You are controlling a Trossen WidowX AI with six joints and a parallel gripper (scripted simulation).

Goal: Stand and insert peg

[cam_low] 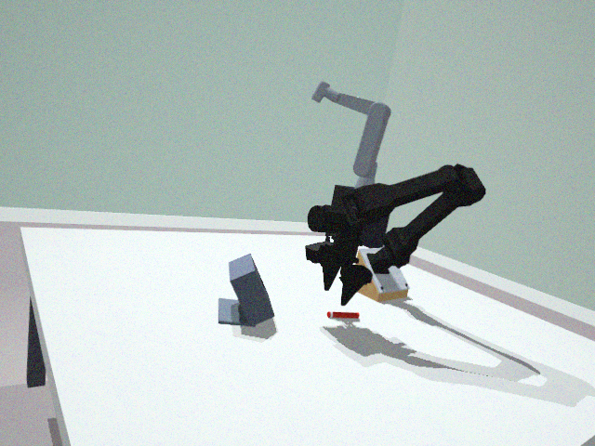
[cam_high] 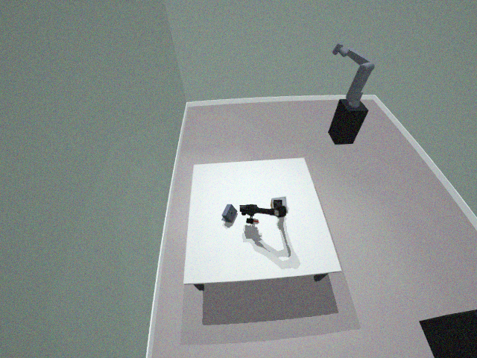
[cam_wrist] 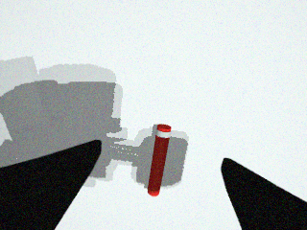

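Observation:
A red peg [cam_high: 256,221] [cam_low: 344,315] [cam_wrist: 158,163] lies on its side on the white table [cam_high: 231,254] [cam_low: 158,374] [cam_wrist: 249,72]. Its white band is near the end at the top of the wrist view, which is the left end in the exterior view. My gripper [cam_low: 335,297] [cam_wrist: 160,154] is open and empty, pointing down above the peg. In the wrist view the peg shows between the two fingers, below them. The blue-grey sloped panel [cam_high: 229,212] [cam_low: 254,293] stands to the left of the peg in the top and exterior views. Its hole cannot be made out clearly.
The arm's base sits on an orange and grey wedge [cam_low: 372,292] behind and right of the peg. The arm's shadow [cam_high: 252,232] [cam_low: 364,341] [cam_wrist: 62,115] falls on the table beside the peg. Another grey arm [cam_high: 358,83] [cam_low: 372,137] stands on a black pedestal [cam_high: 347,122] off the table.

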